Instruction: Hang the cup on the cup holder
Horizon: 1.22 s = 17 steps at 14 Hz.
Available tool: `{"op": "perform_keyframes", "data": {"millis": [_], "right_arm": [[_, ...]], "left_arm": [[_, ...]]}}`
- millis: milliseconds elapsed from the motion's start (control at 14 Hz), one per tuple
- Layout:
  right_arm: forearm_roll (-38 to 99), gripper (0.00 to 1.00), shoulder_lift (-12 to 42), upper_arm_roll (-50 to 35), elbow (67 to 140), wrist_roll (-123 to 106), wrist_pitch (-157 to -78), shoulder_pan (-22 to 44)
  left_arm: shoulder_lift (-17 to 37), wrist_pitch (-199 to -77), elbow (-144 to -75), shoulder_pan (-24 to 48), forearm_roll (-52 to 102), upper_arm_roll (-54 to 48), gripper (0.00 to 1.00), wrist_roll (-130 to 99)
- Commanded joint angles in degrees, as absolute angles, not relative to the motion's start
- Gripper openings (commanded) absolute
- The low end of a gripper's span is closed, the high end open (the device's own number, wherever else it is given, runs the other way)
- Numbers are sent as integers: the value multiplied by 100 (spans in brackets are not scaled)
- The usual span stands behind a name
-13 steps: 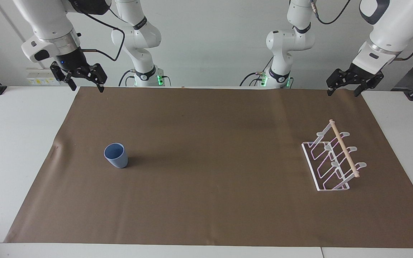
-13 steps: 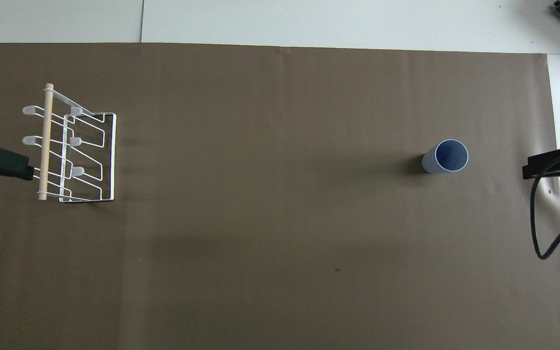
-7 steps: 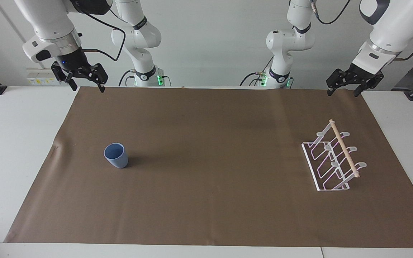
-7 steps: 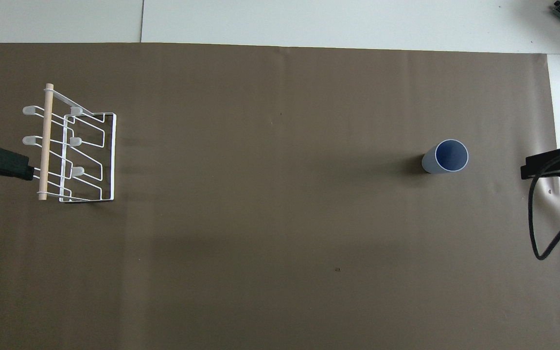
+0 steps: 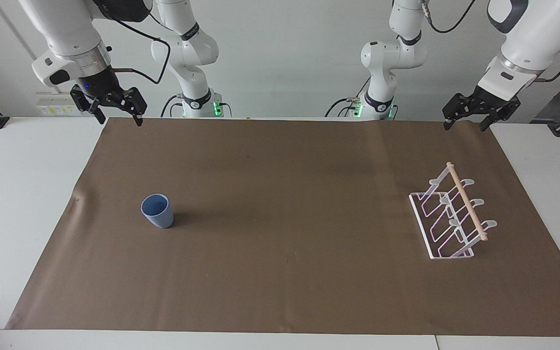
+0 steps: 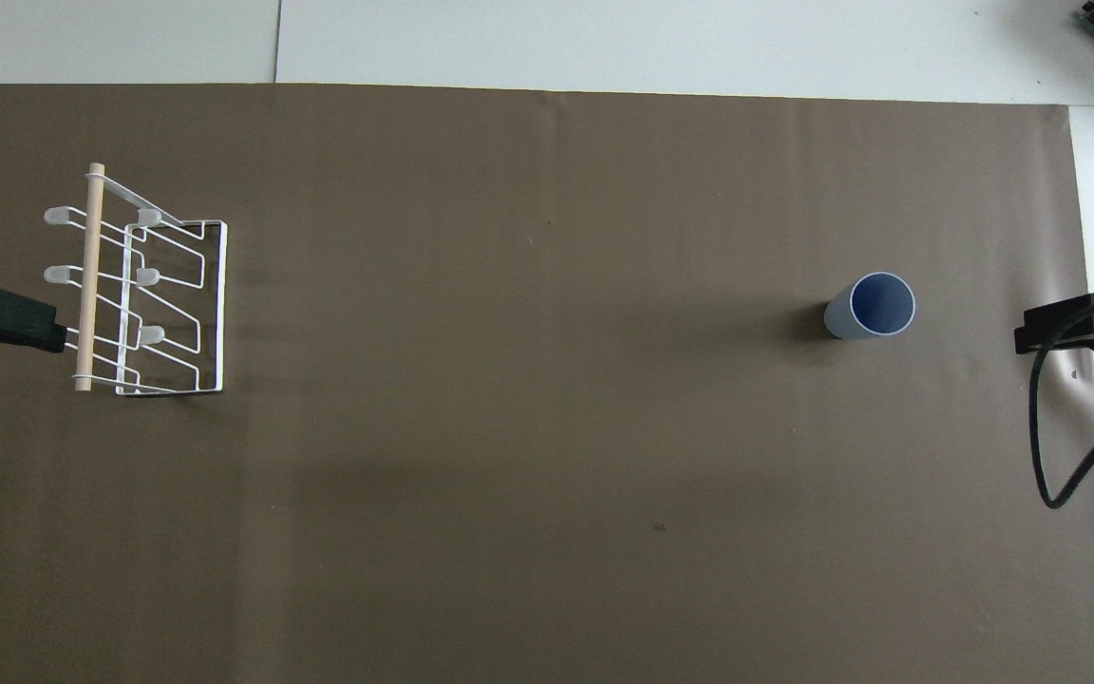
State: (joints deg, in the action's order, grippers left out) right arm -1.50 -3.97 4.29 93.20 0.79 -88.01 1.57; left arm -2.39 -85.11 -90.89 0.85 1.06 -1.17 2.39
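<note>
Cup is sitting upright, mouth up, on the brown mat toward the right arm's end of the table, and you are not touching it yet. Over the last second almost nothing is changing: the cup and the cup holder are staying exactly where they were, and only your right gripper is creeping a little, with its cable swinging slightly in the overhead view. That suggests you are only just starting the reach, so the whole task is still ahead of you.

Your right gripper is hovering over the mat toward its own end, jaws spread wide and holding nothing, well apart from the cup. Your left gripper is waiting above the mat toward its own end, also wide open and empty.

The cup holder is standing on its white wire base toward the left arm's end, with its wooden rod across the top and its prongs all free. It is well apart from the cup, with bare mat between them, so nothing is blocking your path. You are probably facing a long carry or a handover, and you will likely need to invert the cup to seat it on a prong.
</note>
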Motion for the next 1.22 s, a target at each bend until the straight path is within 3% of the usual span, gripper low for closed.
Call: {"op": "perform_keyframes", "data": {"millis": [0, 1146], "right_arm": [[-228, 100, -545, 369, 9501, -9, -8842, 88], [-229, 100, -545, 369, 9536, -18, -8921, 35]], "left_arm": [[-325, -8446, -9123, 44, 9, -149, 100, 272], [-325, -8446, -9123, 44, 9, -149, 100, 272]]}}
